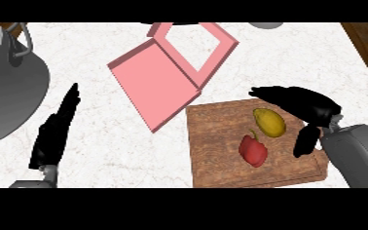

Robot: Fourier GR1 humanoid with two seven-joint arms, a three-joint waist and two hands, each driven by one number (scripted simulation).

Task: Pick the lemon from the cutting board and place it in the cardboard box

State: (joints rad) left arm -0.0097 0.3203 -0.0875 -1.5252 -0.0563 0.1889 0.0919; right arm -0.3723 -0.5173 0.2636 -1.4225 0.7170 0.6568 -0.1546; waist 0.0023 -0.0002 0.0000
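A yellow lemon [269,122] lies on the brown wooden cutting board [215,151] at the lower right. My right hand [305,105] hovers at the board's right edge, fingers stretched over the lemon's far side and thumb hanging down on its right, open and apart from the fruit. The pink cardboard box [197,48] sits open at the upper middle, its lid [151,85] folded out flat toward my left hand. My left hand [54,131] rests open at the lower left, fingers straight.
A red pepper [252,149] lies on the board just below-left of the lemon. A large grey round vessel [18,87] fills the left edge. The white marble counter [93,165] lies bare between my left hand and the board.
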